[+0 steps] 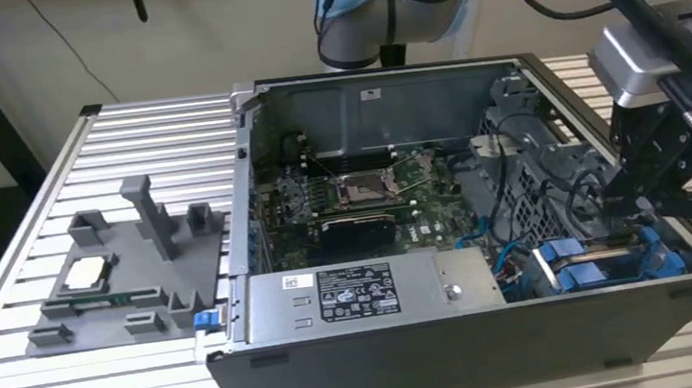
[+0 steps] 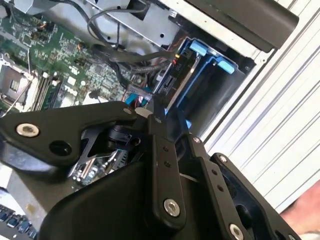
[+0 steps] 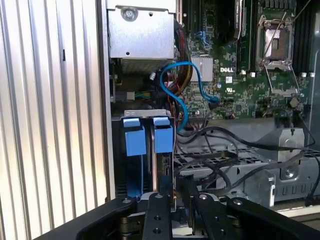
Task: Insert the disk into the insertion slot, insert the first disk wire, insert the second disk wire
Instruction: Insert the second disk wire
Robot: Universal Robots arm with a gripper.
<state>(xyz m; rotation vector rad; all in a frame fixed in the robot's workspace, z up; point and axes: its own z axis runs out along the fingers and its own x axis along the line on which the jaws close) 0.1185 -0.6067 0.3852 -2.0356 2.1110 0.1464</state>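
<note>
The disk (image 3: 162,167) stands in its blue carrier (image 3: 163,136) inside the insertion slot (image 3: 145,114), the grey metal bay at the case's corner on the exterior view's right (image 1: 622,252). A second blue carrier (image 3: 134,137) sits beside it. My gripper (image 1: 656,210) hangs just above the bay, over the disk's connector end (image 2: 172,75). In both wrist views its fingers (image 3: 156,215) are drawn together at the tips (image 2: 151,114); whether they pinch anything is hidden. Loose black wires (image 3: 225,132) and a blue cable (image 3: 172,85) lie next to the bay.
The open dark case (image 1: 466,355) holds a green motherboard (image 1: 359,193) and a grey labelled power-supply box (image 1: 357,294). On the slatted table (image 1: 29,362), at the exterior view's left, is a grey fixture tray (image 1: 123,275). The arm's base (image 1: 365,8) rises behind the case.
</note>
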